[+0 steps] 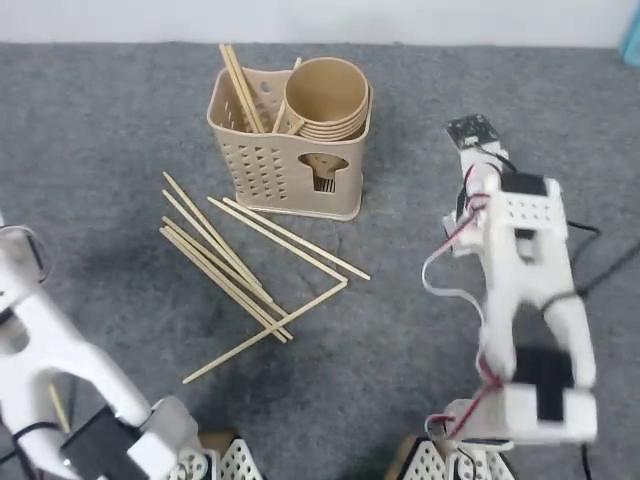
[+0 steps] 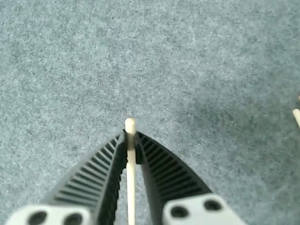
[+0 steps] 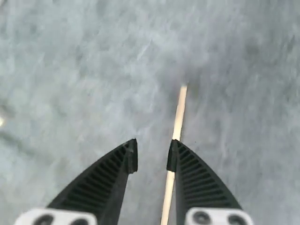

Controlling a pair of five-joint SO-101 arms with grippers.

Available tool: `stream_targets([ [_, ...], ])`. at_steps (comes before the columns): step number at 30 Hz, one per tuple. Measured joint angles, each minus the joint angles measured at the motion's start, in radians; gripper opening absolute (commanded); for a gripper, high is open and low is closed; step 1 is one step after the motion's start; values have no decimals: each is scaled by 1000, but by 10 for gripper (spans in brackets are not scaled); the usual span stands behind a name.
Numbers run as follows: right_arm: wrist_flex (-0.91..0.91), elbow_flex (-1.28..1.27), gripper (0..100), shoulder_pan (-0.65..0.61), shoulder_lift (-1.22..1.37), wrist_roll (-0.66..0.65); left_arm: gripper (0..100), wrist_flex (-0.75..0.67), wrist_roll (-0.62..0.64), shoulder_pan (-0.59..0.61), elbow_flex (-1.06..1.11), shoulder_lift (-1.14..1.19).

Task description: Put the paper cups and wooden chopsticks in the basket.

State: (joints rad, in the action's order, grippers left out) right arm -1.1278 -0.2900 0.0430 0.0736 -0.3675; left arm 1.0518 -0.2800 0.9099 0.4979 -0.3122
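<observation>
Your left pincer (image 2: 131,137) is pinched tight on a chopstick (image 2: 130,124). Your right pincer (image 3: 152,154) stands parted, with a second chopstick (image 3: 179,112) running along one finger.

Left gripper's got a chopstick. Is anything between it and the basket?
Nothing upright. The left gripper is shut on a chopstick, and between that arm and the basket only loose chopsticks lie flat on the carpet. A lifted carry should likely pass over them.

I saw a beige basket (image 1: 265,165) dotted with holes, tan paper cups (image 1: 325,90), pale wooden chopsticks (image 1: 225,260), black ribbed fingers (image 2: 101,173) and a grey flecked worktop (image 1: 120,130).
</observation>
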Motion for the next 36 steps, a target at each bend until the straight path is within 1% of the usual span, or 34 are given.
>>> stream_targets([
  [3, 60, 78, 113, 29, 161, 2, 13, 0, 0, 0, 0, 0],
  [8, 74, 210, 111, 46, 373, 2, 13, 0, 0, 0, 0, 0],
  [10, 74, 252, 99, 63, 410, 2, 13, 0, 0, 0, 0, 0],
  [13, 54, 279, 7, 72, 428, -18, 13, 0, 0, 5, 0, 0],
  [18, 5, 305, 8, 84, 428, -46, 13, 0, 0, 15, 0, 0],
  [22, -95, 299, 9, 83, 359, -46, 13, 0, 0, 15, 0, 0],
  [27, -238, 299, 9, 83, 133, -34, 13, 0, 0, 15, -9, 0],
  [29, -284, 299, 9, 83, 34, 2, 13, 3, 5, 15, -43, 0],
  [32, -376, 288, 9, 83, -120, 80, 13, 40, 44, 15, -118, 0],
  [36, -430, 184, 9, 83, -319, 172, 13, 117, 69, 14, -226, 0],
])
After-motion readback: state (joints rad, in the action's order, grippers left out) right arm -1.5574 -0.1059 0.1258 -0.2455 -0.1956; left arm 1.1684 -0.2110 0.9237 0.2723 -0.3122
